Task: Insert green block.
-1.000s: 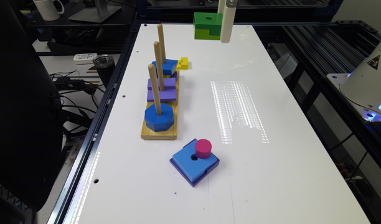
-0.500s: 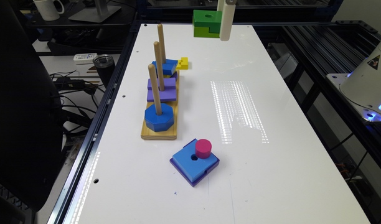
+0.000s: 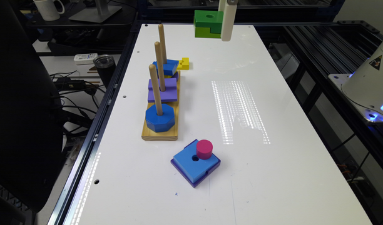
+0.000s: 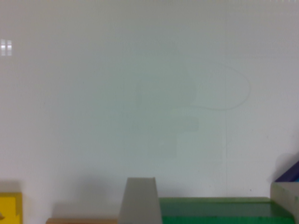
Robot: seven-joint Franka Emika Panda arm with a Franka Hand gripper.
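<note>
The green block [image 3: 208, 23], dark green on top with a lime step below and a round hole, hangs in the air over the far end of the white table [image 3: 241, 109]. My gripper [image 3: 225, 22] is shut on it; one white finger [image 3: 227, 25] shows on its side toward the exterior view's right. In the wrist view the green block [image 4: 224, 214] sits clamped between two grey fingers [image 4: 139, 200]. The wooden peg base [image 3: 160, 132] with three upright pegs lies lower, toward the exterior view's left.
A blue octagon [image 3: 160, 118], a purple square [image 3: 162, 90] and a blue square block [image 3: 165, 67] each sit on a peg. A small yellow block [image 3: 183, 63] lies beside the far peg. Nearer, a pink cylinder [image 3: 204, 149] stands on a blue and purple square [image 3: 194, 165].
The gripper still holds the green block at the same height. Nothing on the table has moved.
</note>
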